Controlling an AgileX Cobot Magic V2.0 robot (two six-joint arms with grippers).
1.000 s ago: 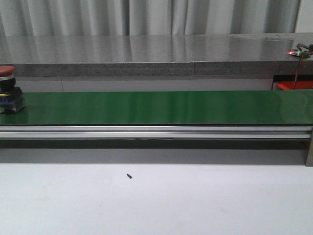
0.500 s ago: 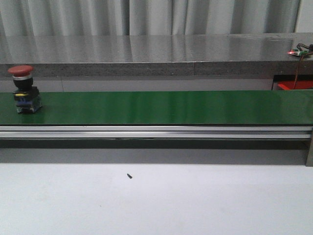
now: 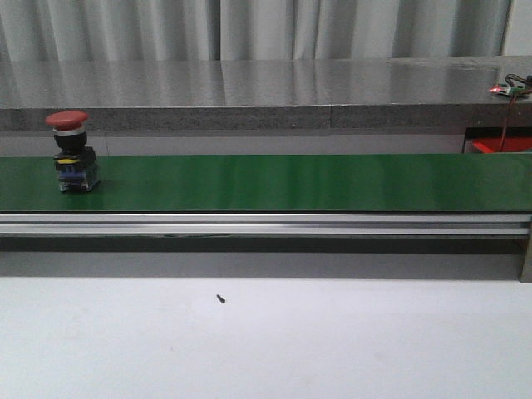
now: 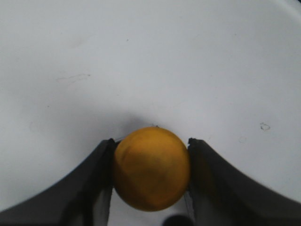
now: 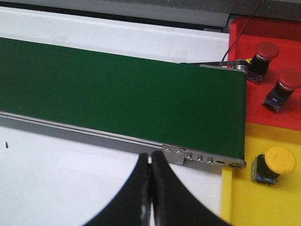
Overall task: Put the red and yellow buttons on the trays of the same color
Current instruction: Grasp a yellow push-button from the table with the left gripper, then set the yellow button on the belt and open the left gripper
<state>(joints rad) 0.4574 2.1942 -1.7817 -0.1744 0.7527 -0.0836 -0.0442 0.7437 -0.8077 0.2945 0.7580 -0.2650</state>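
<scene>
The left gripper [image 4: 150,188] pinches a yellow button [image 4: 151,168] by its rounded cap, one dark finger [image 4: 91,188] pressed against each side, above a white table [image 4: 141,56]. The right gripper [image 5: 150,197] has its fingers pressed together with nothing between them, hanging near the conveyor belt [image 5: 117,94] end. A red button [image 3: 73,154] stands upright on the belt's left part. Two red buttons [image 5: 263,54] lie on the red tray [image 5: 282,28]; another yellow button [image 5: 275,165] sits on the yellow tray [image 5: 254,202]
</scene>
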